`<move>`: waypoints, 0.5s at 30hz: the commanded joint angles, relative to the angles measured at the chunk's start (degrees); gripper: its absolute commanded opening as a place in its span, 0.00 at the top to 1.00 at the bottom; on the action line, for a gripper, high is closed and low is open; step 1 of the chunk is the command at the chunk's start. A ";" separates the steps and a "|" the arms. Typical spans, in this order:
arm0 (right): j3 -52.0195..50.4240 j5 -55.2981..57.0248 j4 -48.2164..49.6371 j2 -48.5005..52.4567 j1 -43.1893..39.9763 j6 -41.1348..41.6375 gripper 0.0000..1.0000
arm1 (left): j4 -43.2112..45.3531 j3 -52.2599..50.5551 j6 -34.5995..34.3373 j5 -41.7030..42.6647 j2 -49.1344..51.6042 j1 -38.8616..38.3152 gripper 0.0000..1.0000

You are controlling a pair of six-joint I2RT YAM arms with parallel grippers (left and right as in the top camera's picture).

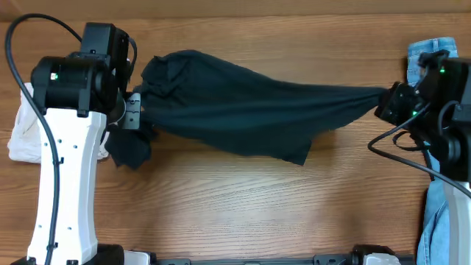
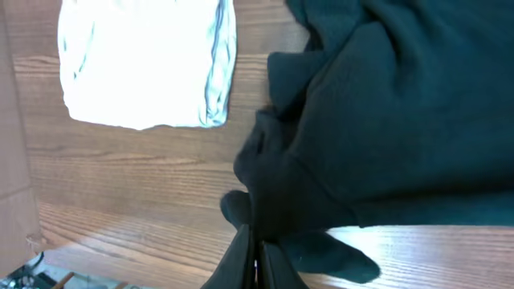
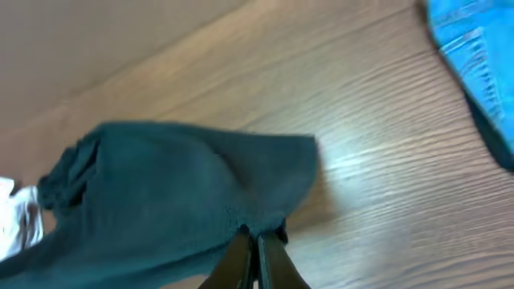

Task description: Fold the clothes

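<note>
We see left gripper [image 2: 255, 255], right gripper [image 3: 257, 245] clamped tight on T-shirt [image 1: 235, 110] opposite edges; open table [image 1: 243, 213] in front of T-shirt.

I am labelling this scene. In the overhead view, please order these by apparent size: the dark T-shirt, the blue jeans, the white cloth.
1. dark T-shirt, clearly largest.
2-3. blue jeans and white cloth: both only partly visible, so unranked.

Dark T-shirt [image 1: 235, 110] stretched btwn L hand [image 1: 135, 110] & R hand [image 1: 384, 101], each pinching one end.
</note>
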 commanded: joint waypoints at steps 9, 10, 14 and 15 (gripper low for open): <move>7.78 10.36 -0.70 -0.55 -0.55 2.56 0.96 | 0.22 1.57 1.77 5.99 -0.22 0.35 0.29; 7.78 10.36 -0.94 -0.52 -0.55 2.56 0.96 | 0.55 1.38 2.95 9.01 -0.22 0.35 0.27; 7.76 10.38 -1.77 -0.52 -0.55 2.54 0.96 | 1.05 -0.46 5.99 16.28 -0.11 0.35 0.30; 7.76 10.38 -1.95 -0.52 -0.55 2.56 0.96 | 1.07 -1.46 6.71 18.01 -0.09 0.22 0.32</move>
